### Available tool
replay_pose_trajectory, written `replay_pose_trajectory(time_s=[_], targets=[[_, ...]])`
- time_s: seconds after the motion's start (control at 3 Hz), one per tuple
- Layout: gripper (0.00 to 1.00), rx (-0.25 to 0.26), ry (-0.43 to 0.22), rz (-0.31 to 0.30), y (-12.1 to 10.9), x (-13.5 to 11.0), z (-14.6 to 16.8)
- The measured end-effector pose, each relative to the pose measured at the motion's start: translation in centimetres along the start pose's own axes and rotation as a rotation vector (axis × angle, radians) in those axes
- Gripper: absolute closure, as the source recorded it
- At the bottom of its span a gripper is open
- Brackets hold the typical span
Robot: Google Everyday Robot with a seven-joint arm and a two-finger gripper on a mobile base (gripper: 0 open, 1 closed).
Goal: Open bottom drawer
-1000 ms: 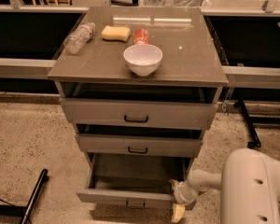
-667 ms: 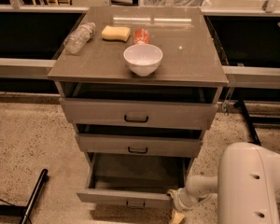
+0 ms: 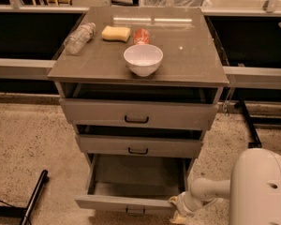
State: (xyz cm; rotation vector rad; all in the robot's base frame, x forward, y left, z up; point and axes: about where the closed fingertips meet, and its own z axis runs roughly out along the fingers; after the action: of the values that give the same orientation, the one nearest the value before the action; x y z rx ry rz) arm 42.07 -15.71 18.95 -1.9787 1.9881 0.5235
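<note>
Bottom drawer (image 3: 131, 201) open; gripper (image 3: 178, 209) at front-R corner, arm (image 3: 210, 189) low, grip unclear.

No legible text, brand, number or sign found. Print on red can (image 3: 141, 35) and label on bottle (image 3: 79, 37) not readable. gripper (image 3: 177, 209) located at 5 o'clock of bottom drawer (image 3: 126, 201).

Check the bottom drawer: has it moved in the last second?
Yes, slightly: the bottom drawer front has slid further out from the middle drawer above, toward the camera. The gripper is at its right front corner.
</note>
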Motion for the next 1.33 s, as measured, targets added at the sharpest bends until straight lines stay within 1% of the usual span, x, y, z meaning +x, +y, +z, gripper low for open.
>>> replay_pose_trajectory(time_s=[0.33,0.67,1.0,1.33], targets=[[0.52,0.000,0.000,0.000,-0.3,0.0,0.0],[0.53,0.007,-0.007,-0.043,0.3,-0.9,-1.0],[0.52,0.019,0.001,-0.095,0.8,-2.3,-2.2],[0.51,0.032,0.011,-0.131,1.2,-3.3,-3.1]])
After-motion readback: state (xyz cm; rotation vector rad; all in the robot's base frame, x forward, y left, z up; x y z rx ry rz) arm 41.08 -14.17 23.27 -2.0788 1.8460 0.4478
